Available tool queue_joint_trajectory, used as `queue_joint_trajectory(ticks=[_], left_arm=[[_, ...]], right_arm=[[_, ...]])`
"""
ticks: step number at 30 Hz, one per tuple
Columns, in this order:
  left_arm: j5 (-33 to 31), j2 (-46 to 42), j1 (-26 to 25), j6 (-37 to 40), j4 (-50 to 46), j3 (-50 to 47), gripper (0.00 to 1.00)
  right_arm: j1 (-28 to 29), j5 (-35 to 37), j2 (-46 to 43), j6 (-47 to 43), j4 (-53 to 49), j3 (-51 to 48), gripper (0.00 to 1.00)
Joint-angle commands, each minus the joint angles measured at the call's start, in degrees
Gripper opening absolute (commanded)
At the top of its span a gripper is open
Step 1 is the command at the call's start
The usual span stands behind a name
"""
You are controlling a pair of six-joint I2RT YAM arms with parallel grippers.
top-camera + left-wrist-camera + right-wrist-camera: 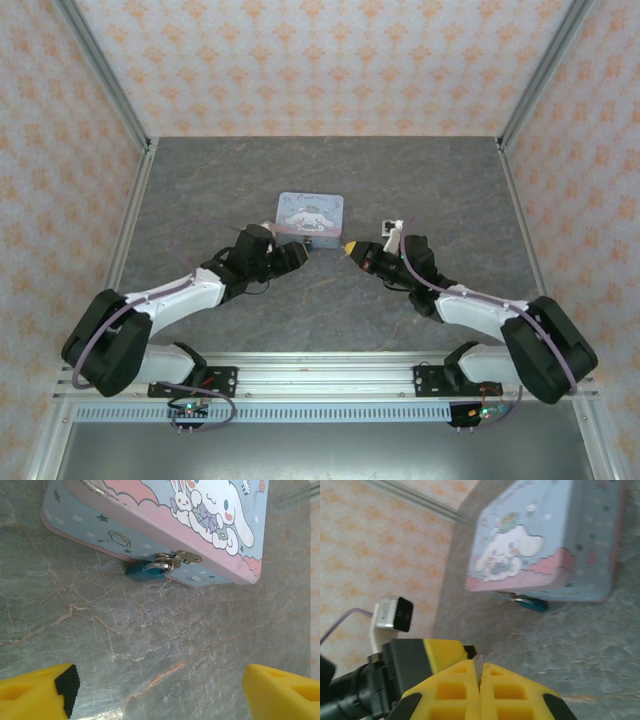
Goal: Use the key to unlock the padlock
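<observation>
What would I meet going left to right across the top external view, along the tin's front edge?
First the left end effector → the padlock → the right end effector, shut on the key.

**A Robot Test Booth, Not a Home**

The place was a laboratory rig. Two robot arms, the left arm (pixel 170 300) and the right arm (pixel 480 305), were bolted to a slotted aluminium rail (pixel 320 375) at the near edge of a grey, stone-patterned table (pixel 330 310). Bare metal posts (pixel 105 75) framed the booth, and its wall panels (pixel 330 60) carried a pale orange floral print. Purple cables (pixel 100 340) ran along the arms, and small circuit boards (pixel 185 407) sat on the rail.
</observation>
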Motion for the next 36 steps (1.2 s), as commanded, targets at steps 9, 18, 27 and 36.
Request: queue_joint_trajectory(ticks=[9,18,27,36], left_arm=[[-2.9,13.5,-0.1,13.8,9.3,3.9,0.67],[-6.2,20.8,0.0,22.3,11.4,9.1,0.67],[-4.7,30.9,0.0,25.5,13.7,16.2,0.65],[0.9,37.2,0.0,21.8,21.9,18.5,0.64]], right_arm=[[-3.3,-0.2,14.4,7.8,6.4,13.1,0.0],[-3.8,-0.3,29.6,12.7,11.6,20.4,0.0],[-6.6,0.1,33.4,13.8,12.8,20.4,0.0],[-7.6,-1.7,33.7,12.1,9.8,21.4,0.0]])
